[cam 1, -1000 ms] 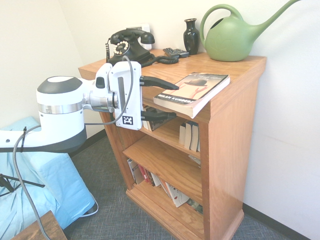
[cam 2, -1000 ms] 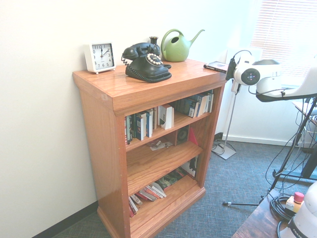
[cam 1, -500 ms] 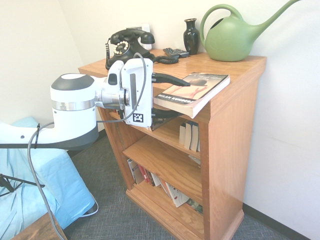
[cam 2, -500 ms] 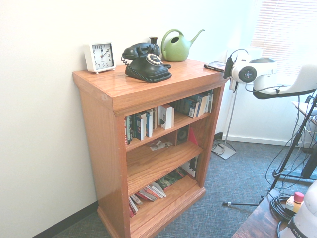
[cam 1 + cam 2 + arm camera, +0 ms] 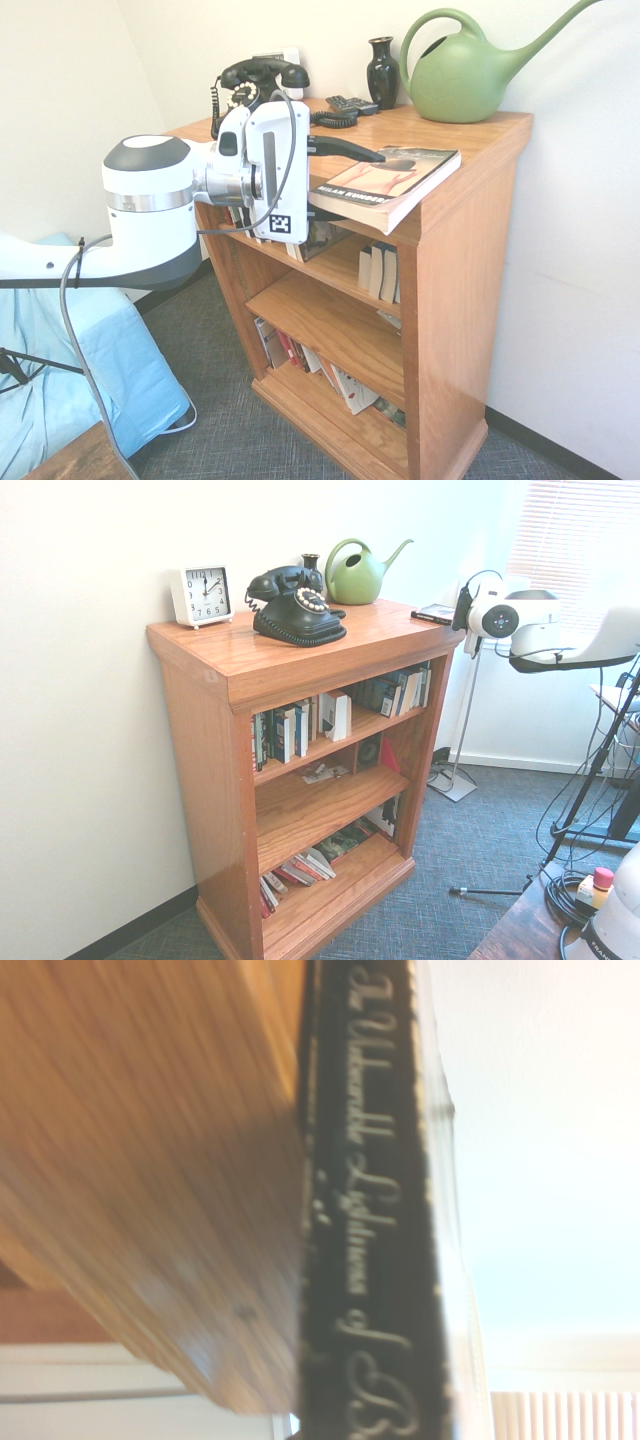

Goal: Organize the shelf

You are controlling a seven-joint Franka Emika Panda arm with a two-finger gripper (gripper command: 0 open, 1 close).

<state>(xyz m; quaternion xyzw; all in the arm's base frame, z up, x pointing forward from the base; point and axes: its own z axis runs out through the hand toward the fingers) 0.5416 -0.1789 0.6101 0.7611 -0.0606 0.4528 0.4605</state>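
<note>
The shelf (image 5: 462, 260), an oak bookcase, stands against the wall and also shows in the second exterior view (image 5: 200, 760). A paperback book (image 5: 400, 178) lies flat on its top board, one corner hanging over the front edge. My gripper (image 5: 352, 192) is open and lies level at that corner. Its upper finger (image 5: 345, 153) reaches over the cover; the lower one is hidden under the book. From the other side the gripper (image 5: 460, 612) meets the book (image 5: 436, 613) at the top's far corner. The wrist view shows the book's dark spine (image 5: 370, 1210) beside the board's wood (image 5: 150, 1160).
On the top board stand a black rotary phone (image 5: 256, 90), a remote (image 5: 350, 103), a black vase (image 5: 382, 70), a green watering can (image 5: 470, 72) and a white clock (image 5: 202, 593). Books (image 5: 300, 725) fill the upper tier; more lie on the bottom one (image 5: 310, 360). A blue-covered object (image 5: 90, 370) sits below the arm.
My gripper has moved forward and slightly up toward the shelf. Its fingers, earlier short of the book, now straddle the overhanging corner.
</note>
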